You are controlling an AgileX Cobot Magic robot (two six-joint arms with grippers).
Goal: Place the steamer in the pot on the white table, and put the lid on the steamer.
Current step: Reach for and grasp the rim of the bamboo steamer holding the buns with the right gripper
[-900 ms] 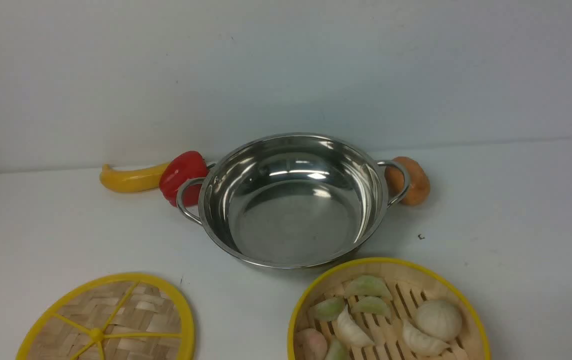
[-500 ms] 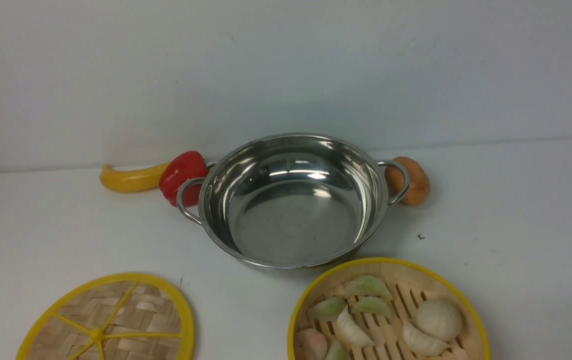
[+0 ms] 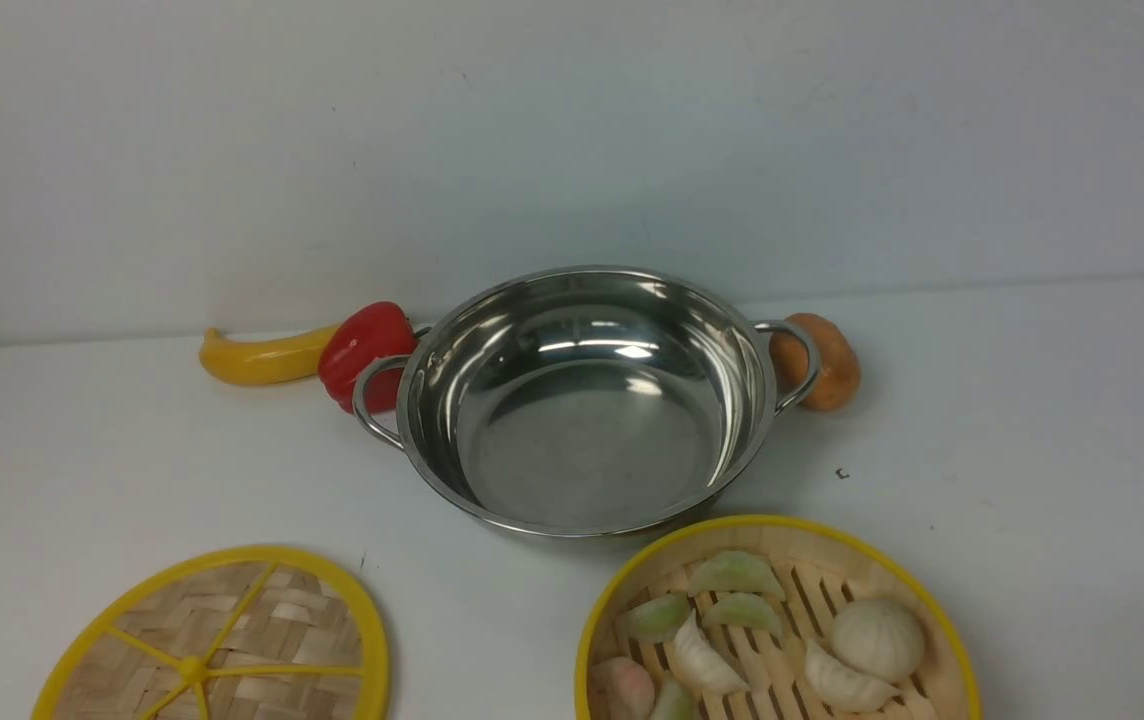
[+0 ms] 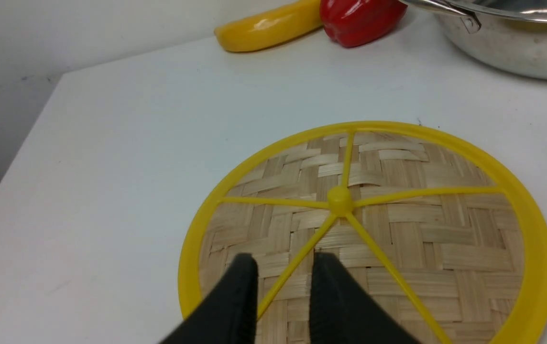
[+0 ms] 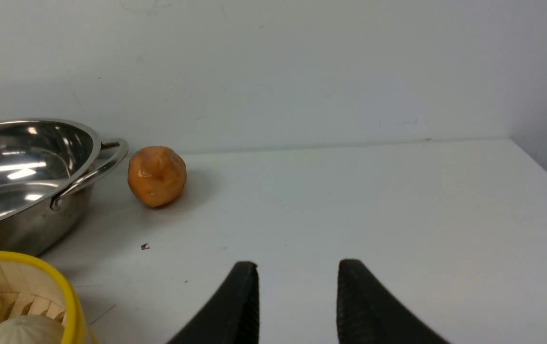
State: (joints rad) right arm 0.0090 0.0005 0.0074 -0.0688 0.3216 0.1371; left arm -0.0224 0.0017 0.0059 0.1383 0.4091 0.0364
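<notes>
Steamer (image 3: 782, 545) is sitting just beside empty pot (image 3: 582, 440), awaiting transfer. Both jaws are hanging released, left over lid (image 4: 421, 224).

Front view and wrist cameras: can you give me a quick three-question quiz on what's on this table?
1. True or false: the steamer already sits inside the pot.
2. What lies beside the pot's left handle? A spoon, B red bell pepper, C cup.
3. Fill in: the left gripper hovers above the ____.
Key: 1 false, it stands on the white table; 2 B; 3 lid.
</notes>
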